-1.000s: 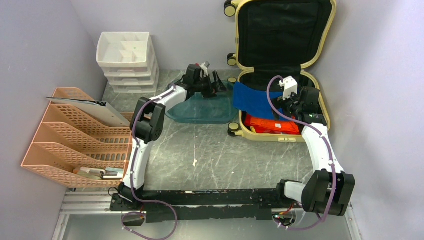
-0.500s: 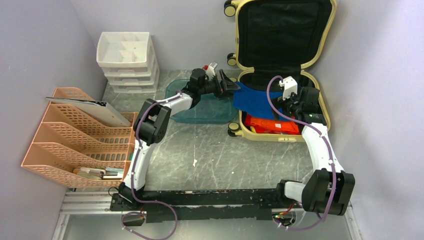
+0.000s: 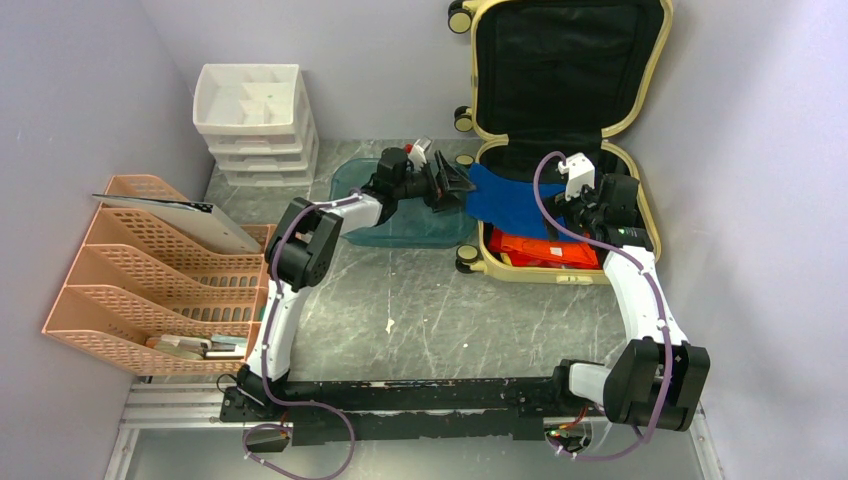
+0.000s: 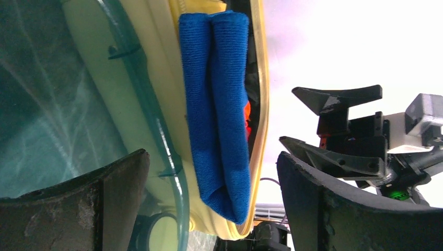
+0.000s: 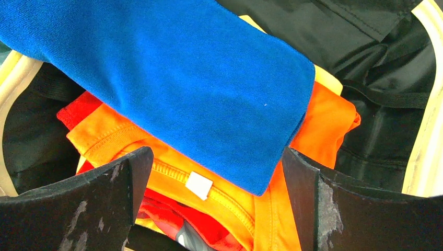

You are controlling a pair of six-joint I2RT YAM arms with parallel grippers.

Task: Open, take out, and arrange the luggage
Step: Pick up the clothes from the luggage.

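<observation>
Luggage (image 3: 565, 70) stood open at far right of surface (image 3: 440, 300), lid up against back wall: opening done. Taking out not done: blue towel (image 3: 510, 200) lay draped over its left rim, orange clothes (image 3: 540, 248) inside beneath. My left hand (image 4: 211, 157) gaped just beside towel's hanging edge, gripping nothing. Right hand (image 5: 217, 157) hung released over clothes, empty. Unpacking and arranging all left, I judged.
</observation>
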